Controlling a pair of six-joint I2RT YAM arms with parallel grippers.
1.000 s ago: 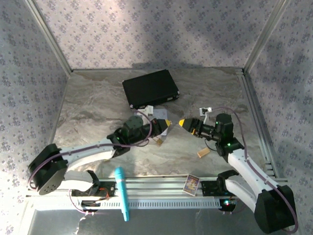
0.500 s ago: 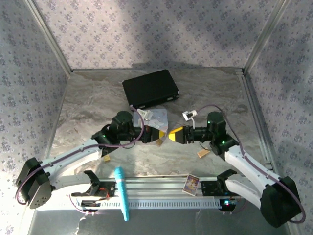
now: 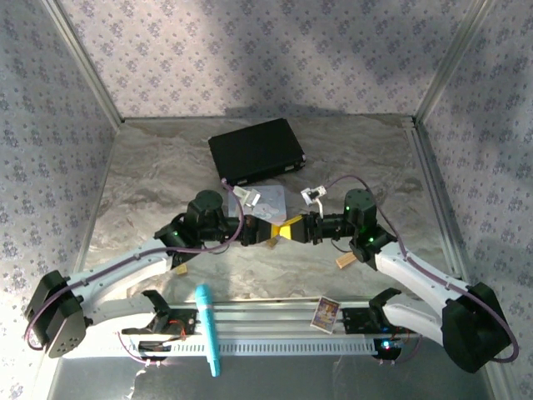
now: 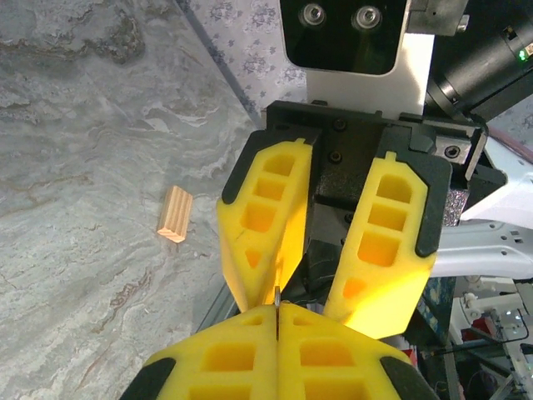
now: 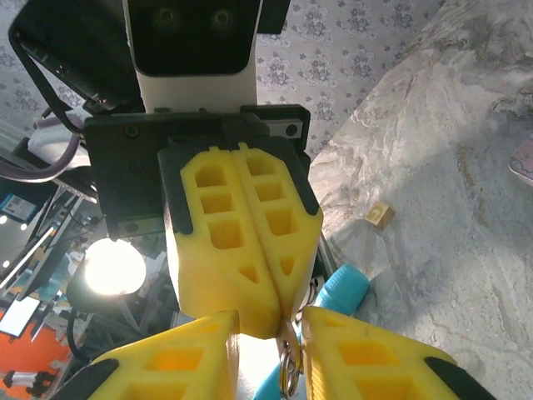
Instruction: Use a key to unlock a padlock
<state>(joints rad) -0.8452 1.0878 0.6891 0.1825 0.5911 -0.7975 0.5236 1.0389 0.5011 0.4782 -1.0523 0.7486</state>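
Observation:
Above the middle of the table my left gripper [image 3: 273,232] and right gripper [image 3: 288,230] meet tip to tip. The left gripper [image 4: 276,307] is shut on the key [image 4: 276,296], a thin silvery edge poking out between its pads. In the right wrist view the key [image 5: 287,360] and a small ring hang from the left gripper's [image 5: 279,312] closed tip. My right gripper [image 5: 271,323] stands narrowly open, its fingers either side of that tip and the key, the right-hand pad nearly against the ring. The padlock is partly in view on the table, just under the gripper tips.
A black case [image 3: 256,150] lies at the back and a pale tin [image 3: 271,198] just behind the grippers. A tan block [image 3: 346,261] and a small cube [image 3: 181,269] lie loose on the table. A teal pen [image 3: 206,329] and a card [image 3: 326,313] rest on the front rail.
The right gripper has moved left to the left gripper's tip and its jaws have narrowed round the key. The left gripper shifted slightly left and toward the front, still shut.

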